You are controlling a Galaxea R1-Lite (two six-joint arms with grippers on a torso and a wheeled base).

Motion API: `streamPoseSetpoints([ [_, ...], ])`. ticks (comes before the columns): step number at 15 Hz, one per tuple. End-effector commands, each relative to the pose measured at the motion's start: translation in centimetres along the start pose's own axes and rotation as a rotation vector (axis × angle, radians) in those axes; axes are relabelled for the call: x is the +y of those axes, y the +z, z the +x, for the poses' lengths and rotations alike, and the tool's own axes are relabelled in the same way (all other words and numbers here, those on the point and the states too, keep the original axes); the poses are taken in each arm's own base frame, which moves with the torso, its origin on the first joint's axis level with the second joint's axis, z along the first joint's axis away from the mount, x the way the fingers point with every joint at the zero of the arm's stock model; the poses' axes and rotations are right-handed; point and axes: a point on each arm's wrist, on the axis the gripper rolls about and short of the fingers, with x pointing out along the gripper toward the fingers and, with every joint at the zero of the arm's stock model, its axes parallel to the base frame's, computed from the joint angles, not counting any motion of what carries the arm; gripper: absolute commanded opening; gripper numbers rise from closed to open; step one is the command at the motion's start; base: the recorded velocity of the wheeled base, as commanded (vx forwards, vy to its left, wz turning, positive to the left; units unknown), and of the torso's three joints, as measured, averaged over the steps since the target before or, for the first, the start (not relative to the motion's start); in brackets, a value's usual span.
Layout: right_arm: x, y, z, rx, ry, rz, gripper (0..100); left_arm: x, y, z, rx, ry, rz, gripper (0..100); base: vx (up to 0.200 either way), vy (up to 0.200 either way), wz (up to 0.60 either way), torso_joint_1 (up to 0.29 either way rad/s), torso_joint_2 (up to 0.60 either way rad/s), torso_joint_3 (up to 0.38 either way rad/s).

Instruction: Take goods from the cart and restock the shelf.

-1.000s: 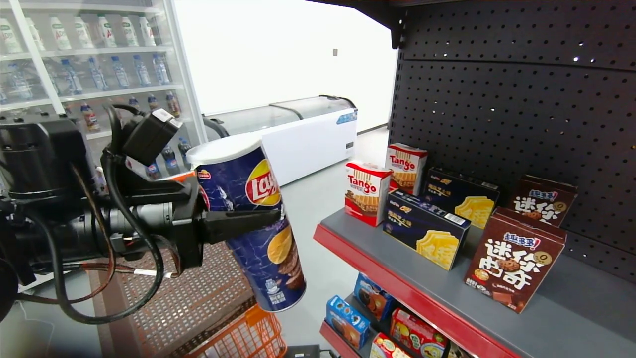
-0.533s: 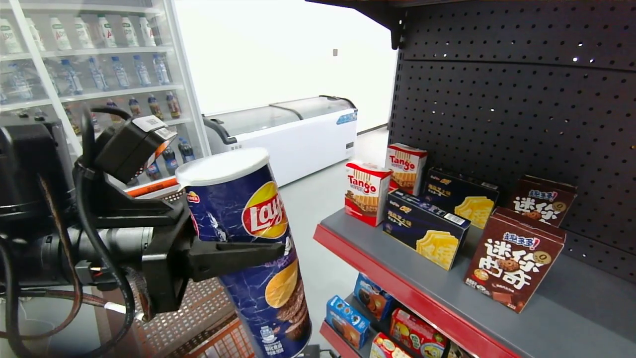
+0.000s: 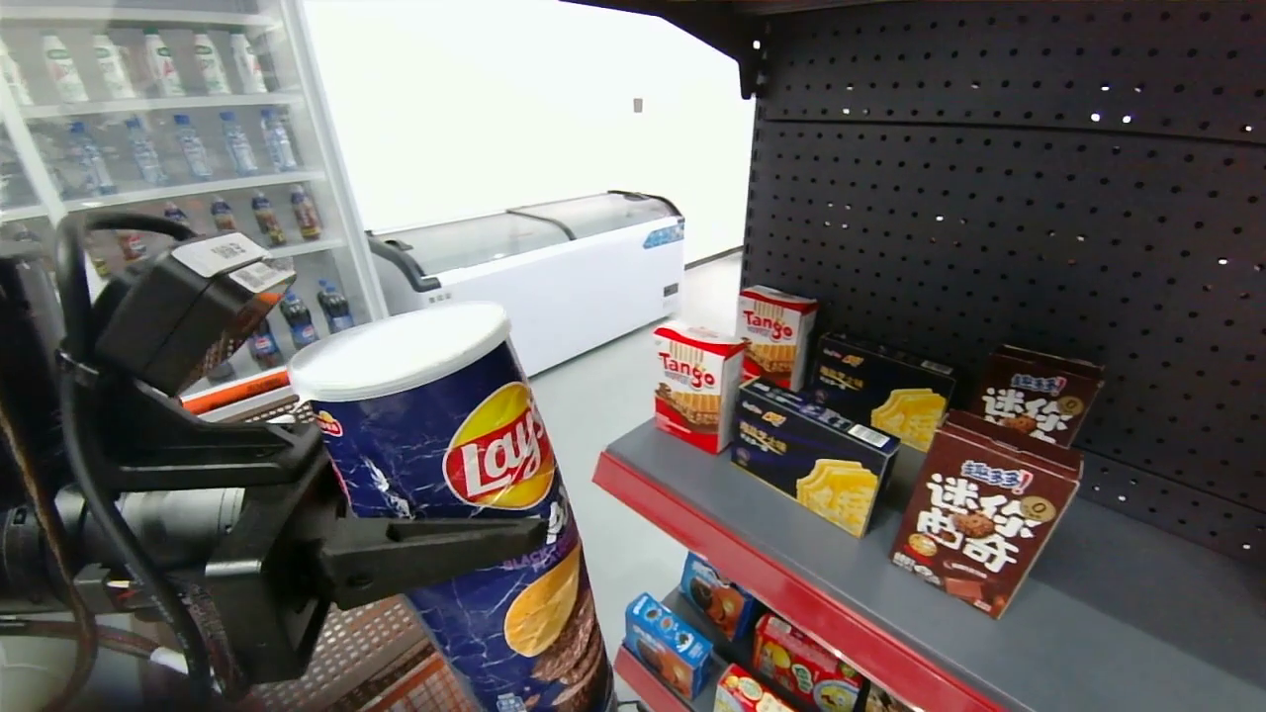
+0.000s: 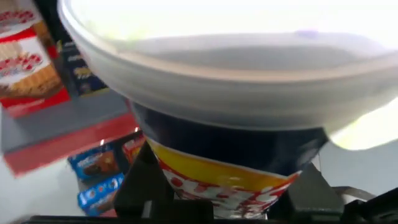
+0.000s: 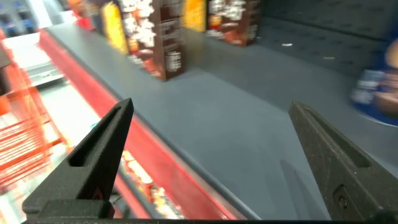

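Observation:
My left gripper (image 3: 490, 519) is shut on a tall blue chip can (image 3: 435, 425) with a white lid, held upright in the air to the left of the shelf. One black finger (image 3: 425, 559) crosses the can's front. In the left wrist view the can's lid (image 4: 230, 68) is very near. The grey shelf board (image 3: 752, 549) with a red front edge carries red-and-white wafer boxes (image 3: 697, 386), dark blue boxes (image 3: 811, 465) and brown biscuit boxes (image 3: 979, 519). My right gripper (image 5: 211, 162) stands open over the bare shelf board (image 5: 236, 124), its fingers (image 5: 93, 162) wide apart and holding nothing.
The orange wire cart (image 5: 25, 137) stands below and left of the shelf. A lower shelf (image 3: 692, 643) holds several blue and red packs. A black pegboard (image 3: 989, 198) backs the shelf. Behind are a drinks fridge (image 3: 178, 148) and a white chest freezer (image 3: 534, 267).
My left gripper has carried the can closer to the head camera. The head view itself has shifted, so the shelf goods sit a little further left.

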Motion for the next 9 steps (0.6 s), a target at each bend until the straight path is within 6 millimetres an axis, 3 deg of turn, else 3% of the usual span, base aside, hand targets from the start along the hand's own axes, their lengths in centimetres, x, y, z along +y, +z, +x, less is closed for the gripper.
streamPoseSetpoints([
  [1, 0.0, 0.0, 0.0, -0.001, 0.001, 0.0, 100, -0.2, -0.1, -0.2, 0.0, 0.0, 0.0, 0, 0.0, 0.0, -0.6, 0.012, 0.02, 0.002],
  [9, 0.0, 0.0, 0.0, -0.001, 0.001, 0.0, 100, -1.4, 0.1, 0.5, 0.0, -0.062, 0.025, 0, 0.0, 0.0, -0.6, 0.001, 0.0, 0.004],
])
